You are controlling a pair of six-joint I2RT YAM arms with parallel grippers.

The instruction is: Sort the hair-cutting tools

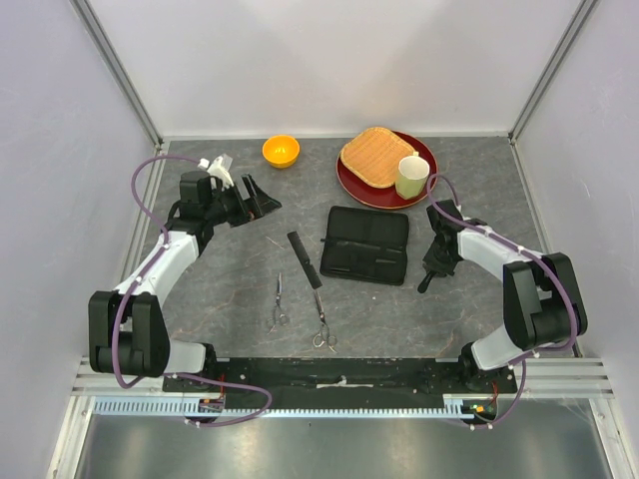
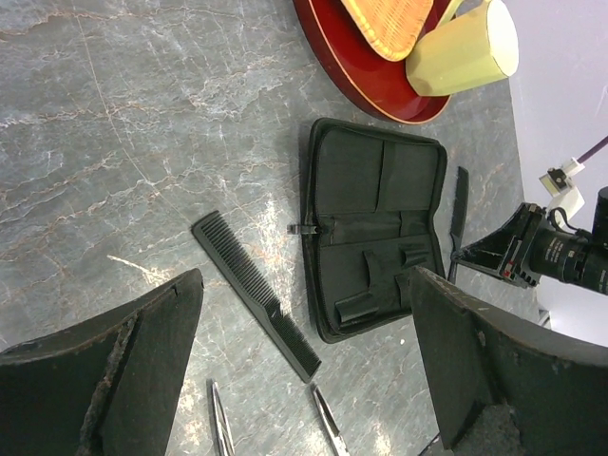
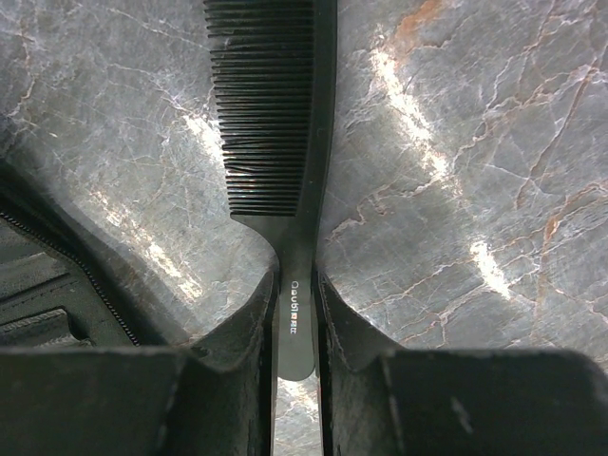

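Scissors: two pairs (image 1: 279, 302) (image 1: 321, 327) lie loose on the worktop (image 1: 220, 289), nearest the arm bases, a little apart from each other.
Long comb: the long comb (image 1: 305, 259) lies flat just beyond them, left of the zip case, not touching it.
Right pincer: the right pincer (image 3: 296, 285) is clenched on the handle of the handled comb (image 3: 275, 114), which lies low against the worktop just right of the case.
Zip case: the zip case (image 1: 365, 244) lies spread open, and its pockets look empty.
Left pincer: the left pincer (image 1: 262, 198) is released, spread wide with nothing between its fingers, off to the left.
Progress: early, by my reading. No tool is stowed, one is gripped, and three are untouched.
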